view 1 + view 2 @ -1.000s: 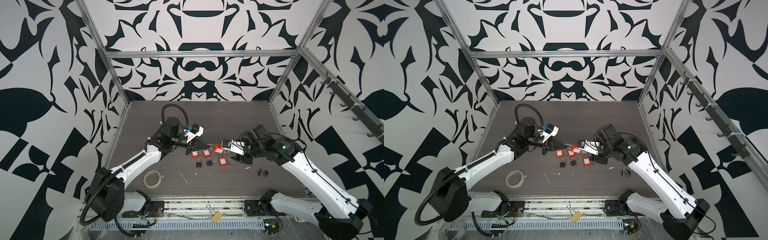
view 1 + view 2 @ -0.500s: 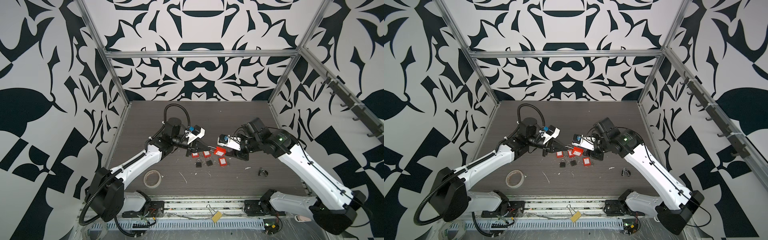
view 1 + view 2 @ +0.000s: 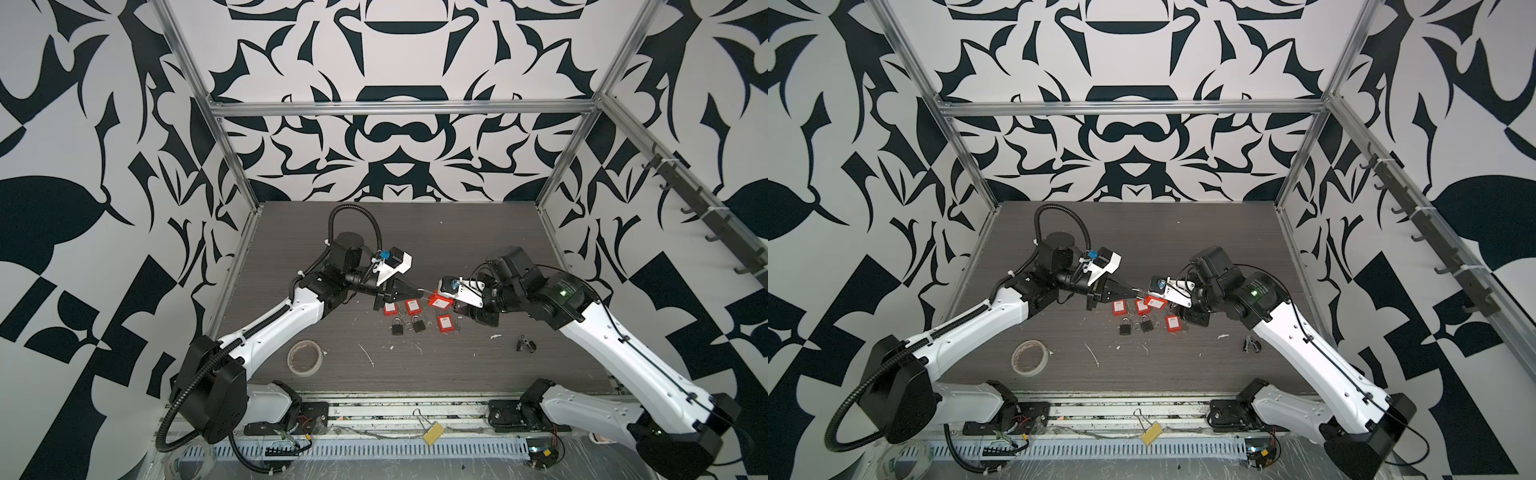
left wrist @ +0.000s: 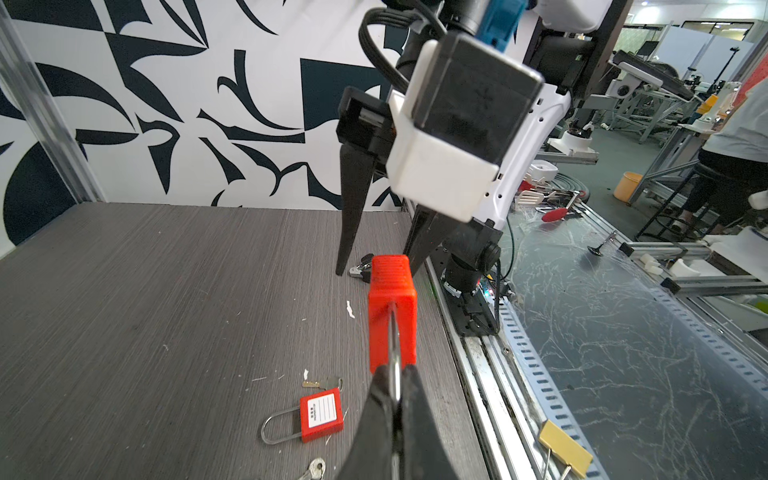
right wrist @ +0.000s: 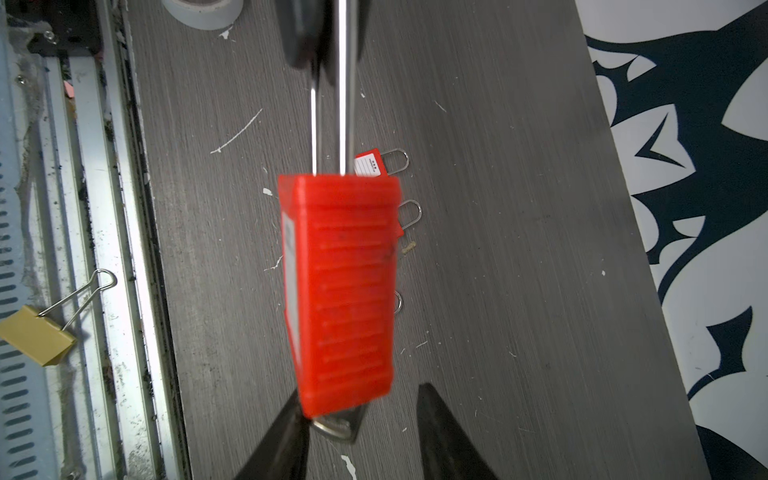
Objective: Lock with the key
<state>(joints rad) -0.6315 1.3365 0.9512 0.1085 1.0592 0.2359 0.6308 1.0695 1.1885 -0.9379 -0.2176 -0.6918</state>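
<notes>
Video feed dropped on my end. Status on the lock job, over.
Left gripper shut on the shackle of the red padlock, held off the table. Right gripper open around the key in its base. No obstruction seen.

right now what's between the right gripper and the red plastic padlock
A silver metal key head, poking from the red padlock's end between the right gripper's open jaws; right wrist view.
</notes>
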